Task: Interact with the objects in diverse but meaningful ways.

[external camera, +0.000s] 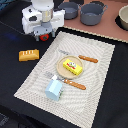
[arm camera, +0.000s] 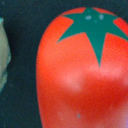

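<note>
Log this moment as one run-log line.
arm: low at placemat's far corner | claw: over small red toy tomato with green star-shaped top, open | yellow butter block: on round tan plate

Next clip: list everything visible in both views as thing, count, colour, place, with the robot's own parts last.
Toy tomato: one, red with green star-shaped top, under the gripper, fills the wrist view.
Bread loaf: one, orange-yellow, on dark table at the exterior view's left of the mat.
Butter block: one, yellow, on the plate.
Plate: one, tan, mat centre.
Carton: one, pale blue, near edge of mat.
Placemat: one, beige striped.
Cutlery: two pieces, wooden handles, beside the plate.
Pots: two, grey, far side.
Gripper: one, white arm, jaws open.
</note>
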